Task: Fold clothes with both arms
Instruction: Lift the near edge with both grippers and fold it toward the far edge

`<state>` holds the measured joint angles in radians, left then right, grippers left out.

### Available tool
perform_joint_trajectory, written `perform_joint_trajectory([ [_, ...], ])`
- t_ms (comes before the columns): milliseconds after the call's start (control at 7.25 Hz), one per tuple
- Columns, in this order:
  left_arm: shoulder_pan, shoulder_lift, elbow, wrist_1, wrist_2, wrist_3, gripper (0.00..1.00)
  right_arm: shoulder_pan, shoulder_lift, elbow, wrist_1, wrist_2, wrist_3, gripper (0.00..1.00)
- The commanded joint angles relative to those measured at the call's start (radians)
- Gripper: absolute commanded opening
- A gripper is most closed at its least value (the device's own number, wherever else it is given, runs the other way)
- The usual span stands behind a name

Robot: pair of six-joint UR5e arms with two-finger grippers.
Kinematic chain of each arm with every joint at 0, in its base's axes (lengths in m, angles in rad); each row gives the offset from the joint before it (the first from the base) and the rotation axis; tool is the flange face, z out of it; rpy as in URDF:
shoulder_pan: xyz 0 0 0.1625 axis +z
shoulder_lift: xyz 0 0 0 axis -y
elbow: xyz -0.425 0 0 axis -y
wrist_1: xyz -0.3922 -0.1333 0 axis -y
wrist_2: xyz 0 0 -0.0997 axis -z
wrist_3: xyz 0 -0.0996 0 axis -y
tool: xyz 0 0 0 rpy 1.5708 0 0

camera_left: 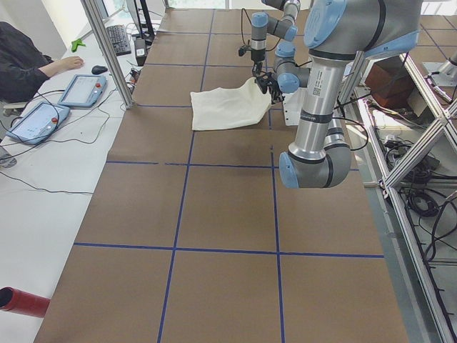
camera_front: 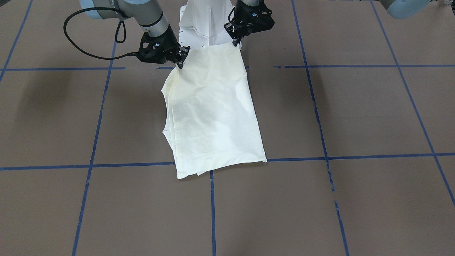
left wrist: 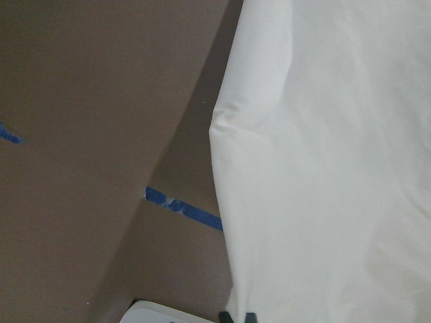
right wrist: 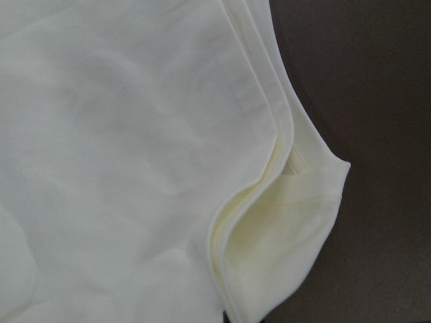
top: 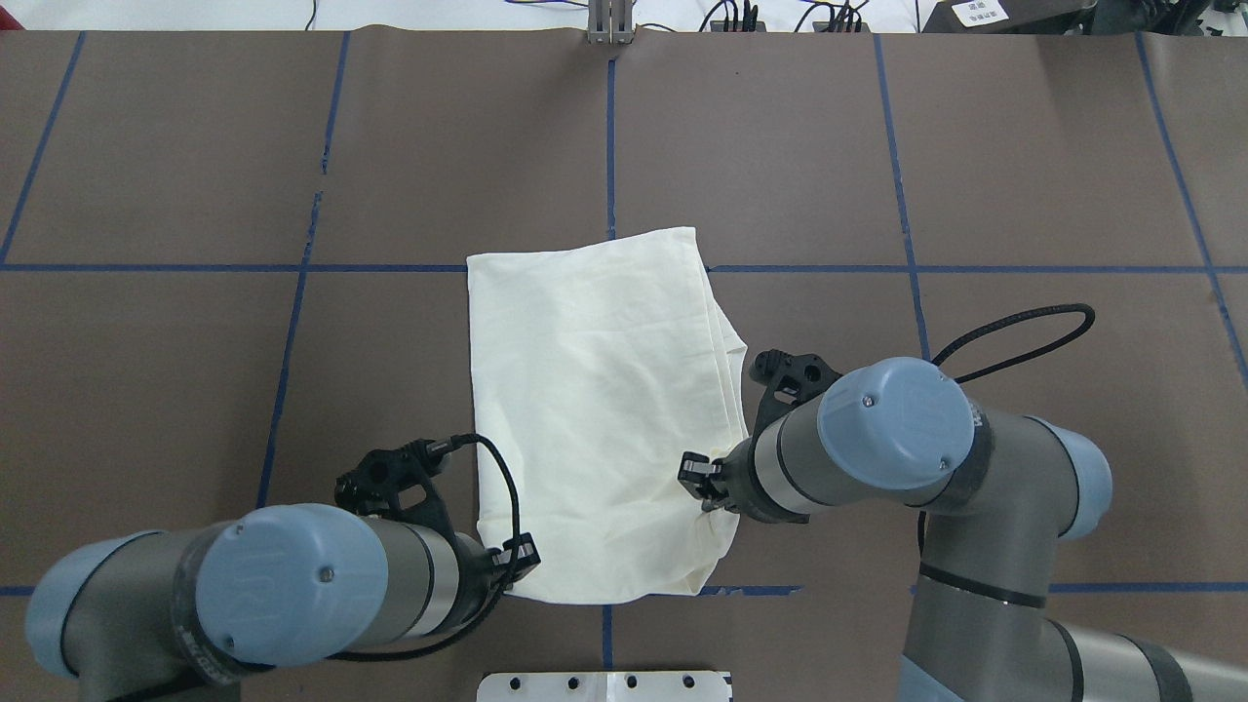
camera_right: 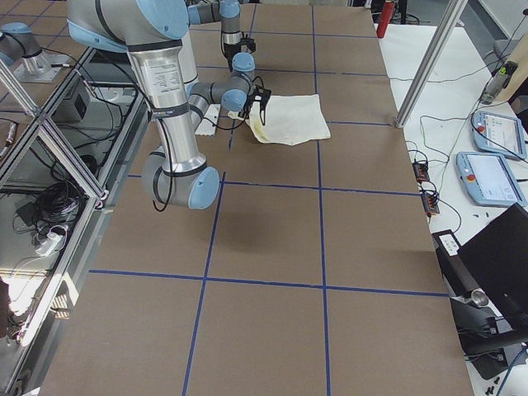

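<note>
Cream T-shirt (camera_front: 213,113) lies folded to a rough rectangle, plain side up, mid-table (camera_front: 355,113) and just in front of the white pedestal base (camera_front: 202,21). The edge farthest from the robot rests flat on the brown surface, across a blue tape line (camera_front: 124,165). The edge nearest the robot is raised off the table and slung between the two grippers; the exterior left view shows the cloth sloping up toward them. Left gripper (camera_front: 235,43) is at the near corner on the robot's left, fingers pointing down and clenched on the fabric there. Right gripper (camera_front: 180,64) is at the near corner on the robot's right, likewise pinching the cloth. The fingertips are visible in the front view, closed on the raised corners of the fabric, and the grip appears firm. The right wrist view shows several stacked layer edges running along the robot's right side of the fold, with one curved hem lying open beneath them. The left wrist view shows a single smooth folded edge, with bare table and a tape strip beside it. A black cable (camera_front: 76,42) loops free off the right wrist.
</note>
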<state>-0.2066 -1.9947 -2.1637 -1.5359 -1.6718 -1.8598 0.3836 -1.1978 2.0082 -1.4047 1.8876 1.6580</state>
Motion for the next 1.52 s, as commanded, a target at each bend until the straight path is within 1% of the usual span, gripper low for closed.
perform_joint_trajectory([
  [0,-0.159,-0.027,0.005,0.000,-0.044,0.100,0.00,0.116,0.053,-0.057,0.001,0.045,-0.027,0.00],
  [138,-0.244,-0.030,0.011,-0.003,-0.115,0.149,0.00,0.159,0.111,-0.124,0.001,0.062,-0.027,0.00],
  [276,-0.288,-0.033,0.042,-0.013,-0.124,0.160,0.00,0.202,0.156,-0.185,0.001,0.091,-0.030,0.00],
  [414,-0.298,-0.051,0.100,-0.038,-0.123,0.160,0.00,0.242,0.209,-0.240,0.004,0.116,-0.029,0.00],
  [551,-0.303,-0.058,0.155,-0.099,-0.121,0.160,0.00,0.264,0.249,-0.303,0.044,0.129,-0.029,0.00],
  [689,-0.318,-0.070,0.204,-0.146,-0.120,0.160,0.00,0.273,0.265,-0.363,0.096,0.131,-0.027,0.00],
  [827,-0.332,-0.096,0.261,-0.179,-0.117,0.159,0.00,0.276,0.276,-0.396,0.110,0.131,-0.027,0.00],
  [1241,-0.425,-0.183,0.437,-0.271,-0.117,0.218,0.00,0.287,0.359,-0.526,0.112,0.140,-0.024,0.00],
  [1379,-0.451,-0.214,0.497,-0.295,-0.117,0.241,0.00,0.316,0.374,-0.570,0.112,0.193,-0.024,0.00],
])
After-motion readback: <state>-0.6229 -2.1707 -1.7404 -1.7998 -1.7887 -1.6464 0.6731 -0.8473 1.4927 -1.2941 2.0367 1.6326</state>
